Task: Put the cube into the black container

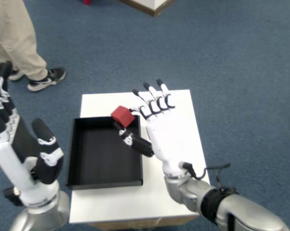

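Note:
A small red cube (122,116) is pinched between the thumb and a finger of my right hand (157,130); the other fingers are spread. The cube hangs over the far right corner of the black container (105,150), a shallow square tray on the white table (183,103). The tray's inside is bare. My left hand (24,149) is raised open at the left of the view, beside the tray.
A person in beige trousers and dark trainers (47,78) stands on the blue carpet at the upper left. A wooden furniture corner (152,5) shows at the top. A black cable (212,168) trails from my right wrist.

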`<action>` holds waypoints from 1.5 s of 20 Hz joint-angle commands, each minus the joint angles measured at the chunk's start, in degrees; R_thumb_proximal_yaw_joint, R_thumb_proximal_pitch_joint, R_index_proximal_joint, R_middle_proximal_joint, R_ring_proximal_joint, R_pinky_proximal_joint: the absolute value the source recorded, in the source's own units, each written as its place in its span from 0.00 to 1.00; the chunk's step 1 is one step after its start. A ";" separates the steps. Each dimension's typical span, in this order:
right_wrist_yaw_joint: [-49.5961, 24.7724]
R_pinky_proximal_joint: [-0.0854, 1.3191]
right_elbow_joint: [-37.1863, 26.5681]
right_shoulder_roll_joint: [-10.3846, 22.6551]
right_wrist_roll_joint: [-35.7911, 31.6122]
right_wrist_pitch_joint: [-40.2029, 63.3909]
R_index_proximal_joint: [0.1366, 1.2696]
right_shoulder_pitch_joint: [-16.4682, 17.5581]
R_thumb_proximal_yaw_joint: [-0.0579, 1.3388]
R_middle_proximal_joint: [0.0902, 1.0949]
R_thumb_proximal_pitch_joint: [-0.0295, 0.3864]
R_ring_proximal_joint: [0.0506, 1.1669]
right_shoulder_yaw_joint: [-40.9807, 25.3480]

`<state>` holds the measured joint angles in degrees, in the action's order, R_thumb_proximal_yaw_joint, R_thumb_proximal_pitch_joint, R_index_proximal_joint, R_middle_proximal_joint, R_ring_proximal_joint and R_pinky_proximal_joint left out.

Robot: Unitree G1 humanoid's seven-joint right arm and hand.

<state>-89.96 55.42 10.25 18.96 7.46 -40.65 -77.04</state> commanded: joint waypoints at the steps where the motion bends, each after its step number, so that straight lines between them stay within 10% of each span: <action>1: 2.27 0.14 3.99 -0.04 -0.33 2.89 0.82 -4.16 0.92 0.33 0.48 0.22 0.69; 30: 21.85 0.19 2.34 -1.99 -1.12 -3.26 0.82 -3.81 0.90 0.32 0.45 0.22 -6.52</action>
<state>-67.54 58.53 8.26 18.35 5.21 -41.93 -84.87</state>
